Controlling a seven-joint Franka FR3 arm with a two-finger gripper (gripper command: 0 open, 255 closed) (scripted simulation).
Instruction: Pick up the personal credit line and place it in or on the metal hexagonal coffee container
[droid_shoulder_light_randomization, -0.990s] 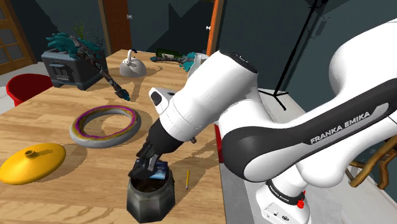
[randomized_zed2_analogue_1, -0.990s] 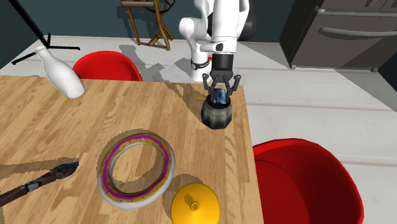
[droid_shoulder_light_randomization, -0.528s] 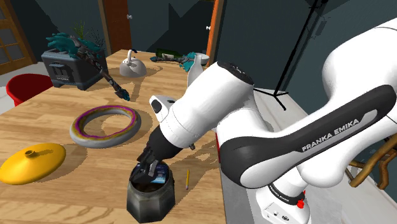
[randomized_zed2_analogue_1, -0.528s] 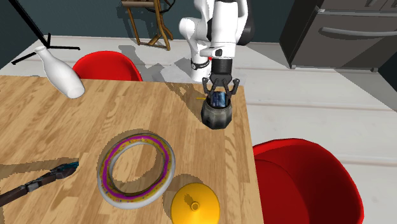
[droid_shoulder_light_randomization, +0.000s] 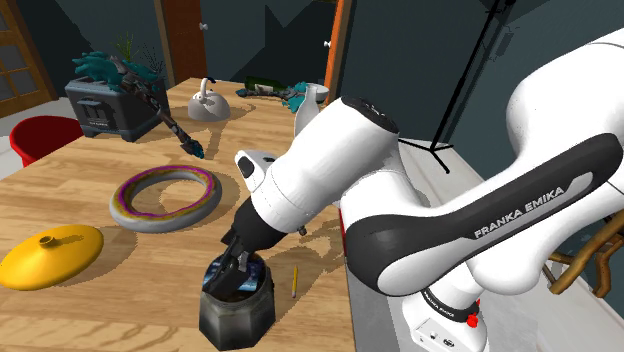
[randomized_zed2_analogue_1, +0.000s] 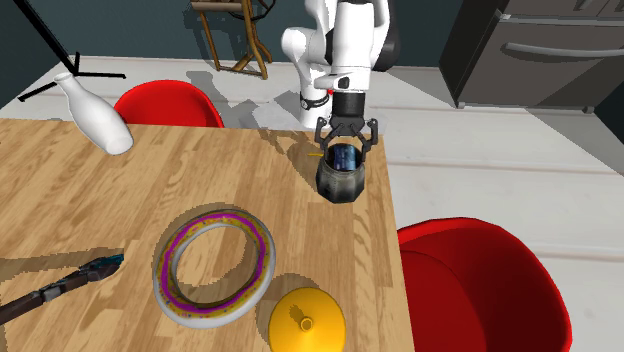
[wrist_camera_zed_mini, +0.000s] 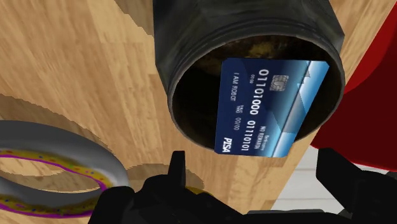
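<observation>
Wrist view shows the blue credit card (wrist_camera_zed_mini: 270, 105) lying inside the dark metal container's (wrist_camera_zed_mini: 167, 51) mouth, the gripper (wrist_camera_zed_mini: 254, 167) open and not touching it, so placing seems done and next comes a straight lift away.

You're in a home kitchen: wooden table (randomized_zed2_analogue_1: 100, 200), red chairs (randomized_zed2_analogue_1: 480, 285) at its edges, kettle (droid_shoulder_light_randomization: 207, 103) and toaster (droid_shoulder_light_randomization: 105, 106) on it, grey fridge (randomized_zed2_analogue_1: 540, 50) beyond.

The blue credit card (wrist_camera_zed_mini: 270, 108) with white digits leans tilted inside the open mouth of the dark metal container (wrist_camera_zed_mini: 163, 57), upright near the table (wrist_camera_zed_mini: 95, 76) edge.
</observation>
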